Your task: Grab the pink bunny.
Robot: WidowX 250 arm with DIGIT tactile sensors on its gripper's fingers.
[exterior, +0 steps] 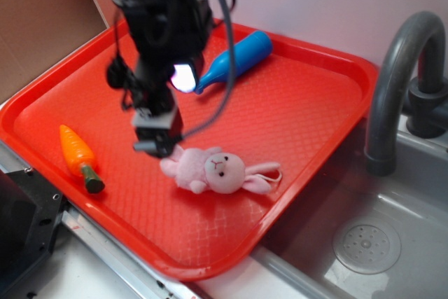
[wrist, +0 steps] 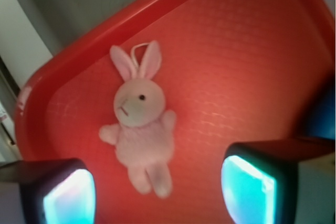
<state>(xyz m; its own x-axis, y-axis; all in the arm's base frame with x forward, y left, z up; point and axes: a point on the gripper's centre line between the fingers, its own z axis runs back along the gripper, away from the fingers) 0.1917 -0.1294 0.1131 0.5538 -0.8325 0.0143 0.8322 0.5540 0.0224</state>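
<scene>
Exterior view: the pink bunny point(exterior: 213, 171) lies on its back on the red tray point(exterior: 308, 113), toward the tray's near edge, head and ears pointing right toward the grey sink point(exterior: 364, 243), with its thin loop string beside the ears. The claw point(exterior: 155, 146) hangs just above the bunny's feet end, at its left, not touching it as far as can be seen. An orange toy carrot point(exterior: 79, 156) rests on the tray's left side, well apart from the bunny, and a blue toy bottle point(exterior: 236, 59) lies near the far edge behind the arm. A grey faucet point(exterior: 392, 82) arches over the sink.

In the wrist view the bunny point(wrist: 140, 124) lies between and ahead of the two fingers point(wrist: 68, 195), which stand wide apart with nothing between them: the claw is open.
</scene>
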